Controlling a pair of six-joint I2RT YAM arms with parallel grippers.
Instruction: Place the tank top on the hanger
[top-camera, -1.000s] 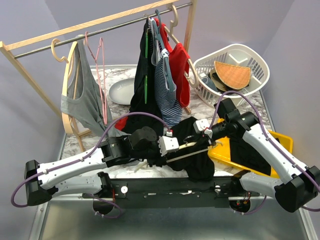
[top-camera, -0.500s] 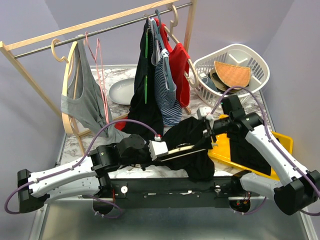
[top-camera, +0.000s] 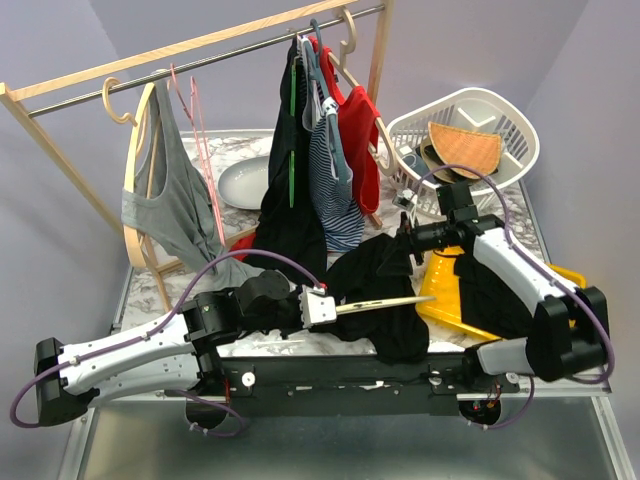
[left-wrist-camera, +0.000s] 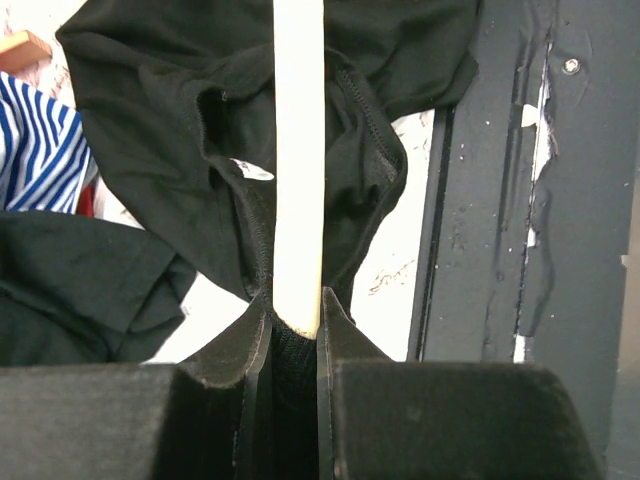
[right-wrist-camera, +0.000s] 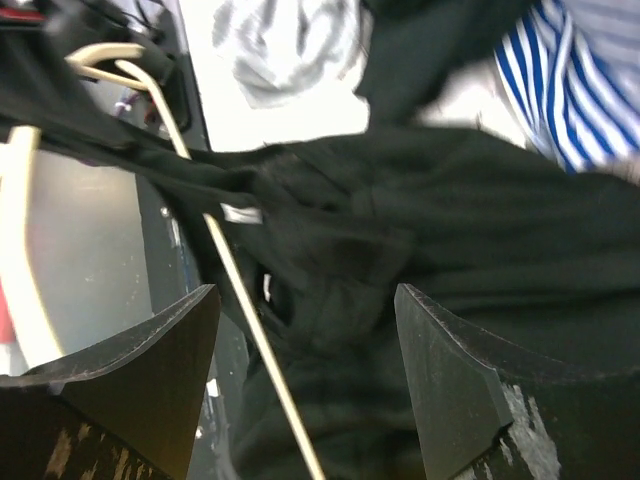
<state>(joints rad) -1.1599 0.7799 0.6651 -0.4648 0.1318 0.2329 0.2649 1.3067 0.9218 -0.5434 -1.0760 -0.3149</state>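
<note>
The left gripper (left-wrist-camera: 293, 325) squeezes the middle of the cream hanger (left-wrist-camera: 298, 150), which pokes out over the black tank top (top-camera: 385, 300) heaped on the table (top-camera: 160, 290), while the right gripper (right-wrist-camera: 305, 300) moves close by with fingers wide apart

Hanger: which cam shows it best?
Top external: the hanger shows as a pale bar from the left gripper across the tank top. Left wrist shows only a cream stretch clamped between its fingers. Right wrist is blurred: a thin bar and a curved end among black fabric.
</note>
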